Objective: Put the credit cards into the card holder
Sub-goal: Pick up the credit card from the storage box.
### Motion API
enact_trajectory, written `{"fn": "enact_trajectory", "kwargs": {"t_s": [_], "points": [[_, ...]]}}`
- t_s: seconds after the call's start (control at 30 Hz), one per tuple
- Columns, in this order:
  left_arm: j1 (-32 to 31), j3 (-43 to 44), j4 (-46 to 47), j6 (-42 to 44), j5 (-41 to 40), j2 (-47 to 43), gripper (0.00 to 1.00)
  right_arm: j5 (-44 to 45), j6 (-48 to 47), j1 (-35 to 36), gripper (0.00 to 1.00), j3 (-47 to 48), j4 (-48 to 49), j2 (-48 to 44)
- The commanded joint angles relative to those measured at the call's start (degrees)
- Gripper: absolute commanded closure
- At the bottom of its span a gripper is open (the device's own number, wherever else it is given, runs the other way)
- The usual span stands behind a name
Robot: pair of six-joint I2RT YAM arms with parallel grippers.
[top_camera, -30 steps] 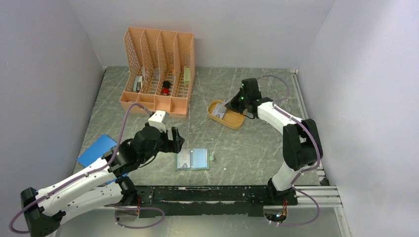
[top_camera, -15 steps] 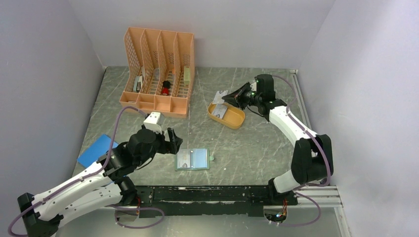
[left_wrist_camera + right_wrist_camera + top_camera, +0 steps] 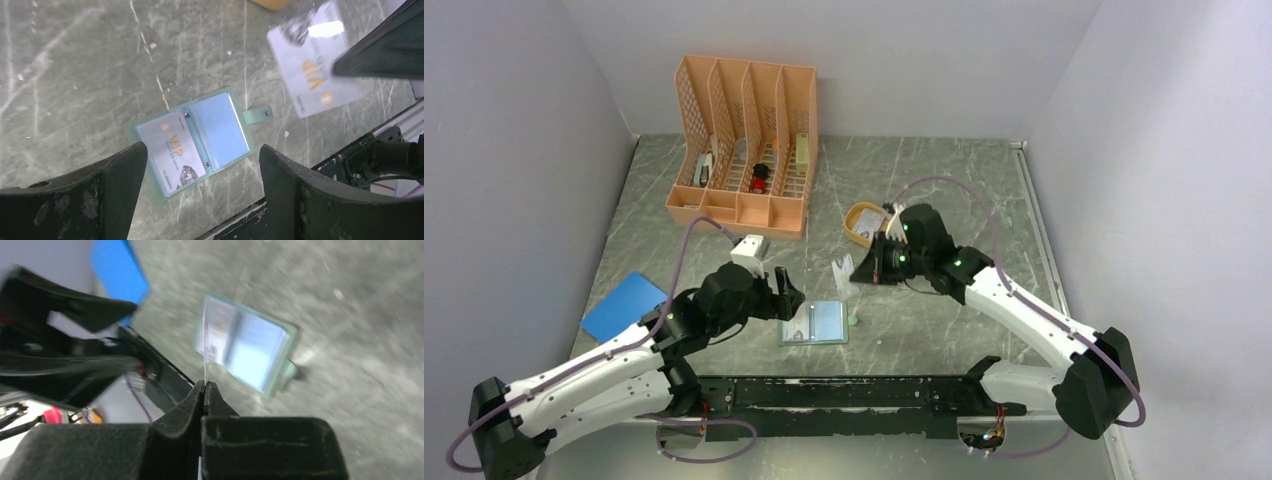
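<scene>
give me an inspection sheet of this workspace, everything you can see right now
surface: grey marbled table, no spills seen
job's things: card holder lies open and flat; one card sits in its left pocket; second card is held in the air above the table; orange tray partly hidden by the right arm
clutter: orange file rack with small items; blue sheet
grippers: left gripper open, beside the holder; right gripper shut on the second card
cables: purple cables loop off both arms, clear of the holder
surroundings: plain pale walls; black rail at the near edge
</scene>
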Motion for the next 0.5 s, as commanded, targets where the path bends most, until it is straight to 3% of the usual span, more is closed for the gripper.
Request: {"fn": "enact_trajectory", "kwargs": {"t_s": [0.0, 0.17, 0.47], "points": [[0.2, -0.9, 7.2, -2.2, 5.6, 4.5, 0.14, 2.1, -1.9, 0.1, 1.0, -8.0, -2.7, -1.0], [0.2, -1.6, 12.5, -3.1, 9.7, 10.8, 0.17, 0.3, -0.4, 0.7, 1.0, -14.2, -0.4, -1.1], [-1.2, 0.2, 17.1, -1.7, 11.9, 23.0, 0.22, 0.7, 0.8, 1.9, 1.0, -17.1, 1.2, -0.9]]}}
